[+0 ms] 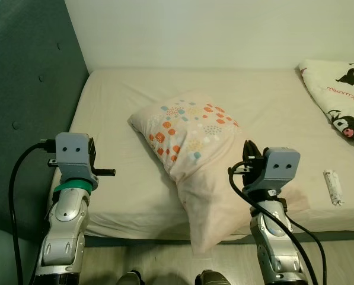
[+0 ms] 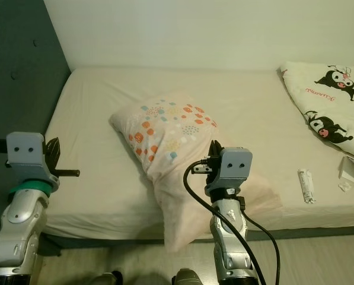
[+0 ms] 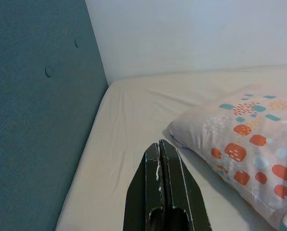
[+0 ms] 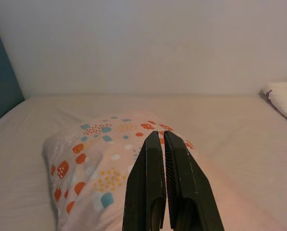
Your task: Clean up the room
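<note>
A pale pink pillow (image 1: 188, 133) with orange and blue spots lies slantwise on the bed (image 1: 123, 95), its near end drooping over the front edge. My right gripper (image 1: 251, 155) hovers just over the pillow's near right side, fingers shut with nothing between them (image 4: 158, 135). At the bed's left front corner my left gripper (image 2: 52, 153) is also shut and empty (image 3: 158, 144), with the pillow's corner (image 3: 239, 144) a short way off to its right.
A teal padded headboard (image 1: 28, 89) runs along the left. A white blanket with cartoon prints (image 1: 340, 95) lies at the bed's right end. A white tube (image 1: 332, 187) and a flat white item (image 2: 351, 172) sit near the front right edge.
</note>
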`<state>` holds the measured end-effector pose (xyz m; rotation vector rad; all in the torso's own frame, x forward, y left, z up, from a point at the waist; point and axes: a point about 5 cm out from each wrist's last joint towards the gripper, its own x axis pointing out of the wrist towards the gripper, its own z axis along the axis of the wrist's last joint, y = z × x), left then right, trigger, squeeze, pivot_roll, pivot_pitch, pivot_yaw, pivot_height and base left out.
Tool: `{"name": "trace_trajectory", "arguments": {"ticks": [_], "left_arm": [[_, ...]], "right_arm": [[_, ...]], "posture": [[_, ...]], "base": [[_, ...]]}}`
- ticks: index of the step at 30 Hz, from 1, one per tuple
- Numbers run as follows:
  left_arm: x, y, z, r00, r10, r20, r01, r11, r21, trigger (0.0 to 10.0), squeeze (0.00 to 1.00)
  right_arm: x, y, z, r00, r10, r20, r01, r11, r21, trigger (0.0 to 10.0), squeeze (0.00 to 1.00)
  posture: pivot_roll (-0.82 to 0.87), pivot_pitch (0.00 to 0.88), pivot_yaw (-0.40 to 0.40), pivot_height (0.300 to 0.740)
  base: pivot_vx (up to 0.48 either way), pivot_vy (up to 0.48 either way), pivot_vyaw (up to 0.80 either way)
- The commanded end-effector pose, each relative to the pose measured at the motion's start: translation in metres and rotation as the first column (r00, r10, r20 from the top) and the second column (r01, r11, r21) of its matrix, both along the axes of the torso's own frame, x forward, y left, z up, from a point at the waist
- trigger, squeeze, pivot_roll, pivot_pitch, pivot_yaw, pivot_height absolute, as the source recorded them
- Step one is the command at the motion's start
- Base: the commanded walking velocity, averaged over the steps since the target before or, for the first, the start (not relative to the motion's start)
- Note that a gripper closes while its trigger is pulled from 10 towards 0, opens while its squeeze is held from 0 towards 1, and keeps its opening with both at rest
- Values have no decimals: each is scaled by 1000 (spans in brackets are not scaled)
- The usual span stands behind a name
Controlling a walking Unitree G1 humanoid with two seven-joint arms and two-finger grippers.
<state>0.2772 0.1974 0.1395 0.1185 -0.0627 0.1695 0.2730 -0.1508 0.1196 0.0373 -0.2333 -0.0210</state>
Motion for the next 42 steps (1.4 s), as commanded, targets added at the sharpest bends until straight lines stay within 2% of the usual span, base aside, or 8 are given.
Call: {"name": "trace_trajectory", "arguments": {"ticks": [1, 16, 26, 31, 35, 42], "left_arm": [[-1, -2, -5, 1000, 5, -21, -5, 1000, 4, 10000, 0], [-3, -3, -6, 1000, -3, -27, 3, 1000, 11, 10000, 0], [-4, -4, -6, 1000, 0, -24, 0, 1000, 10, 10000, 0], [-4, -4, -8, 1000, 1, -29, -1, 1000, 10, 10000, 0], [-2, -4, -6, 1000, -3, -21, 3, 1000, 12, 10000, 0], [-1, -5, -6, 1000, -9, -21, 9, 1000, 12, 10000, 0]], "right_arm": [[-1, 2, -2, 1000, 9, -6, -9, 1000, 6, 10000, 0], [0, -2, -5, 1000, -15, -15, 15, 1000, 21, 10000, 0], [1, 3, -3, 1000, 21, -8, -21, 1000, 6, 10000, 0], [1, -1, -6, 1000, -4, -16, 4, 1000, 16, 10000, 0], [2, 4, -3, 1000, 20, -6, -20, 1000, 12, 10000, 0], [3, 2, -3, 1000, 12, -5, -12, 1000, 17, 10000, 0]], "posture": [[7, 0, -5, 740], [15, 0, -4, 740], [20, 0, -9, 740], [17, 0, -6, 740], [17, 0, -6, 740], [15, 0, -7, 740]], "base": [[0, 0, 0], [0, 0, 0], [0, 0, 0], [0, 0, 0], [0, 0, 0], [0, 0, 0]]}}
